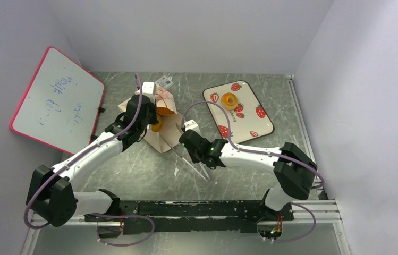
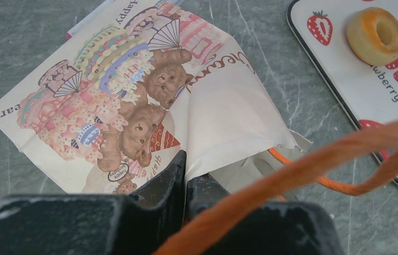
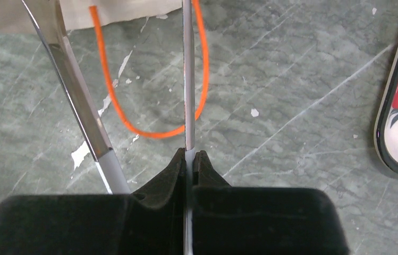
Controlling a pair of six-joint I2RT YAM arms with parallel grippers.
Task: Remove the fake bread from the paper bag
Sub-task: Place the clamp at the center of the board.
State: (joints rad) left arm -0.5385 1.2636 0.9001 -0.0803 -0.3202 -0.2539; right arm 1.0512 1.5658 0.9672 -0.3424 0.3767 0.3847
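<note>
The paper bag is on the table with one edge held up, its bear picture facing up in the left wrist view. My left gripper is shut on the bag's paper edge near its mouth. An orange cord handle crosses in front of that camera. Orange shapes show at the mouth; I cannot tell if they are bread or cord. One ring-shaped fake bread lies on the strawberry tray and shows in the left wrist view. My right gripper is shut on one arm of metal tongs, which point at the bag.
The tongs' other arm stands free to the left, beside the second cord loop. A pink-framed whiteboard leans at the far left. A small white tag card lies behind the bag. The tray's edge is at the right.
</note>
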